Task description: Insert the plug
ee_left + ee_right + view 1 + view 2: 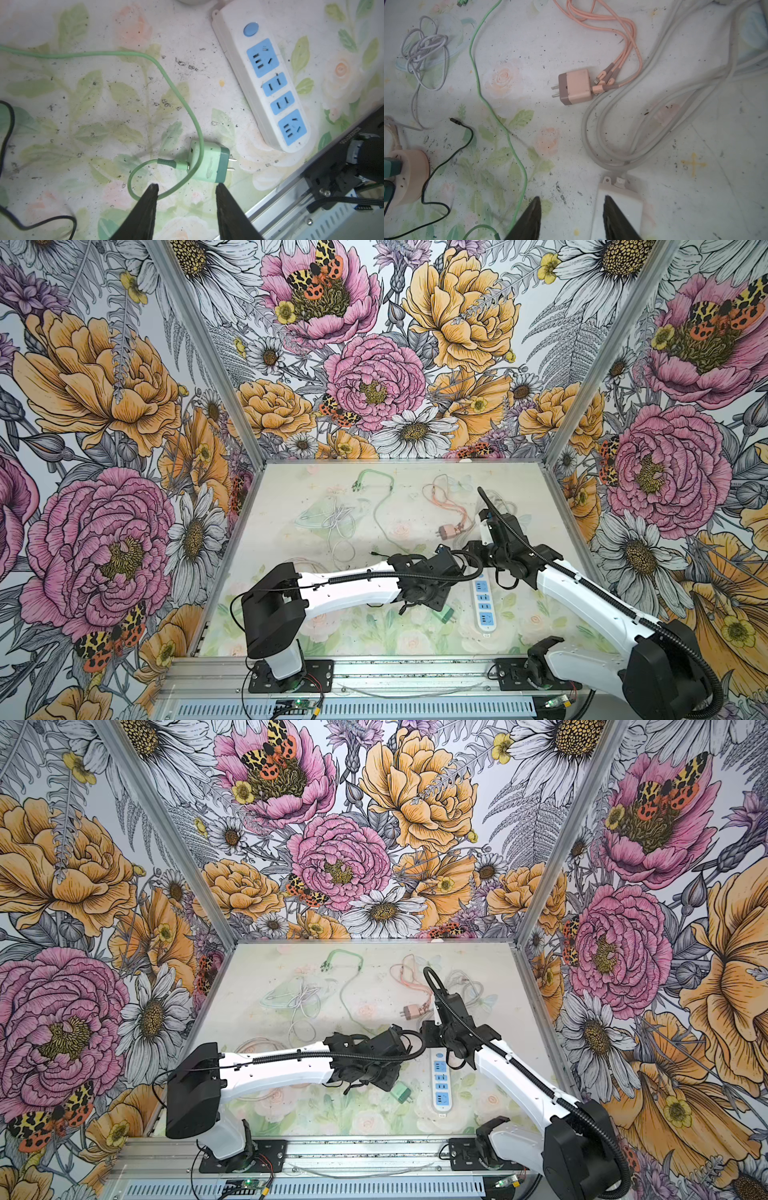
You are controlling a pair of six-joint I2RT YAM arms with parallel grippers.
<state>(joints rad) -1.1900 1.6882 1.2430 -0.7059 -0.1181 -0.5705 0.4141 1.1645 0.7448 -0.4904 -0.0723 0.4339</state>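
Floral tabletop [87, 116] | green plug [209, 164] loose | left end effector [187, 186] released | right end effector [572, 197] released

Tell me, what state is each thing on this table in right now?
Green charger: unplugged, lying on its side.
Power strip: lying flat, every socket empty.
Pink charger: unplugged, lying on its side.
White cable: loose, tangled.
Left gripper: jaws open, empty.
Right gripper: jaws open, empty.
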